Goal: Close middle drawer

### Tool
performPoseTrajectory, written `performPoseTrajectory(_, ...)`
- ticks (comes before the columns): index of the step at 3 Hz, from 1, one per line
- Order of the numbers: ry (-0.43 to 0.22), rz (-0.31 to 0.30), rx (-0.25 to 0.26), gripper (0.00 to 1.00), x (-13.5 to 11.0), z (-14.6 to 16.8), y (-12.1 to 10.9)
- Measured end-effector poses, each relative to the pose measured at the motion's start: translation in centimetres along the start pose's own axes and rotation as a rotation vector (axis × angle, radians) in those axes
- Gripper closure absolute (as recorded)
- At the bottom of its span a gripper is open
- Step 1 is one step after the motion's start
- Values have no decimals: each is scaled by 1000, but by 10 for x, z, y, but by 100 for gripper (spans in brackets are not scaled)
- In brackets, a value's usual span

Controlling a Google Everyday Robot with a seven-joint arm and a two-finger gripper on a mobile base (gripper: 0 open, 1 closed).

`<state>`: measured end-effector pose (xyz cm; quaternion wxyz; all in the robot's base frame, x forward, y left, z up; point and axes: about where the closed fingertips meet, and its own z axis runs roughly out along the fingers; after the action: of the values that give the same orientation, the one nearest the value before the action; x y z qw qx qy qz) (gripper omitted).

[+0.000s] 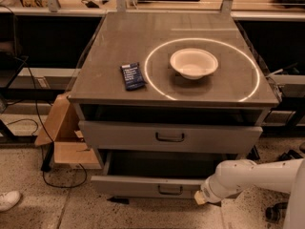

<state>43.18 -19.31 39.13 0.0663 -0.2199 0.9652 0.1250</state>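
Observation:
The middle drawer (143,185) is pulled out below the taller top drawer (169,137). It has a low slim grey front and a small dark bar handle (170,191), and its inside looks dark. My white arm (259,178) reaches in from the right, low down. The gripper (200,198) is at the right end of the drawer's front panel, level with it and close to or touching it. The taller top drawer stands slightly out from the cabinet.
The cabinet top (119,37) carries a white bowl (194,63) inside a lit ring and a dark blue packet (132,76). A cardboard box (64,135) and cables lie on the floor at the left. A white shoe (8,199) is at the lower left.

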Motion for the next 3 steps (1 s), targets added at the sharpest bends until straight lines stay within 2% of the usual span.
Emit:
performPoseTrajectory(1,-14,-5,3,100,-14,7,-3)
performPoseTrajectory(2,-27,-23,-18,100,-27,21,3)
performPoseTrajectory(3,-59,-61,-55,100,-39,53,15)
